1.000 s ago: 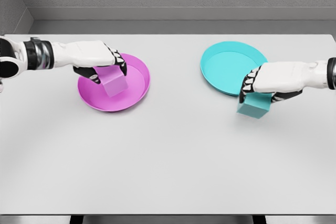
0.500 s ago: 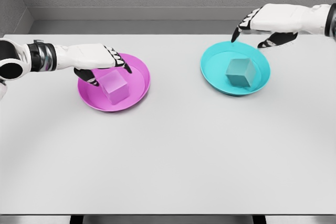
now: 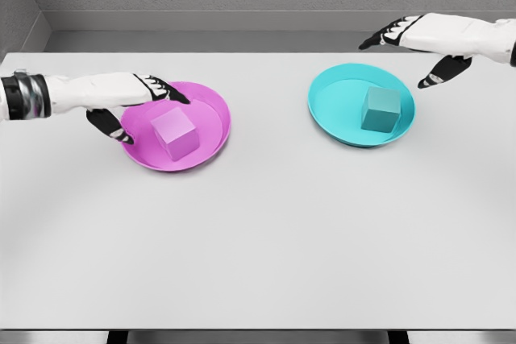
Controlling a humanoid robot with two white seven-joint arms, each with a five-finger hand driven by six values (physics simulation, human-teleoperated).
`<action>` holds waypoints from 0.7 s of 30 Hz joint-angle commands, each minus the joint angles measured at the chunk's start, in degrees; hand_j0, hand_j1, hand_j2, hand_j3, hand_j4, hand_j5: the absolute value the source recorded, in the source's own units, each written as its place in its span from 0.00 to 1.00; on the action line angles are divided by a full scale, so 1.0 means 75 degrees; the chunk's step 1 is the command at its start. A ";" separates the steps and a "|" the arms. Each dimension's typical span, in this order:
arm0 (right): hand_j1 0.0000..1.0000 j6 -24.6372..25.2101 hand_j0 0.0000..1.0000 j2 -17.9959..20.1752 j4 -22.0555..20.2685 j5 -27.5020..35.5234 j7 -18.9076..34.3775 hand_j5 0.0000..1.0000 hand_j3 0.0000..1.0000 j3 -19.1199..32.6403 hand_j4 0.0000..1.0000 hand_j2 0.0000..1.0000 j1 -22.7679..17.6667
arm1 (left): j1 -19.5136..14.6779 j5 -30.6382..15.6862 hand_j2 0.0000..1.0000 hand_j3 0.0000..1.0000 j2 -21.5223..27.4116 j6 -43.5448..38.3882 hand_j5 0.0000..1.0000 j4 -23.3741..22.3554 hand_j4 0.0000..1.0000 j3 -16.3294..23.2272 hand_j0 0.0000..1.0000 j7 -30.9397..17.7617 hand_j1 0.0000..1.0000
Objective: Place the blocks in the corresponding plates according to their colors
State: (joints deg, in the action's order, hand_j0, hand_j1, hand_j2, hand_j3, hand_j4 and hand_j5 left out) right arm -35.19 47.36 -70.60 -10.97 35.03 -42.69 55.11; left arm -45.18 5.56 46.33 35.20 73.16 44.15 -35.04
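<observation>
A pink cube (image 3: 175,133) lies inside the magenta plate (image 3: 211,136) on the table's left half. My left hand (image 3: 139,106) hovers just left of that cube, fingers spread, holding nothing. On the right, a teal cube (image 3: 380,109) rests in the cyan plate (image 3: 332,104). The right hand (image 3: 409,52) floats above the plate's far right rim, fingers (image 3: 385,35) extended and empty, apart from the teal cube.
The white table (image 3: 258,239) stretches wide in front of both plates. A grey wall runs behind its far edge (image 3: 242,42).
The right hand carried the teal cube into the cyan plate, released it and lifted back to the right. The left hand let go of the pink cube and slid leftward.
</observation>
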 commanded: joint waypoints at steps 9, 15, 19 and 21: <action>1.00 0.0025 1.00 0.0377 -0.0138 0.0045 -0.0004 1.00 1.00 0.0043 1.00 1.00 -0.0117 | 0.0551 -0.1351 1.00 1.00 0.1428 -0.0027 1.00 -0.0075 1.00 -0.0133 1.00 0.0005 1.00; 1.00 0.0025 1.00 0.0377 -0.0185 0.0044 -0.0004 1.00 1.00 0.0043 1.00 1.00 -0.0117 | 0.0586 -0.1351 1.00 1.00 0.1416 -0.0027 1.00 -0.0356 1.00 -0.0133 1.00 0.0005 1.00; 1.00 0.0025 1.00 0.0377 -0.0185 0.0033 -0.0004 1.00 1.00 0.0043 1.00 1.00 -0.0117 | 0.0598 -0.1351 1.00 1.00 0.1393 -0.0027 1.00 -0.0356 1.00 -0.0133 1.00 0.0005 1.00; 1.00 0.0025 1.00 0.0377 -0.0185 0.0033 -0.0004 1.00 1.00 0.0043 1.00 1.00 -0.0117 | 0.0609 -0.1351 1.00 1.00 0.1393 -0.0027 1.00 -0.0356 1.00 -0.0133 1.00 0.0005 1.00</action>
State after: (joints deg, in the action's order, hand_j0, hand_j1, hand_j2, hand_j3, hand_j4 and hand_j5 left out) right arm -35.16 50.12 -71.97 -11.03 35.03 -42.42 54.23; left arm -40.61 -4.15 56.72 35.15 70.60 43.21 -35.02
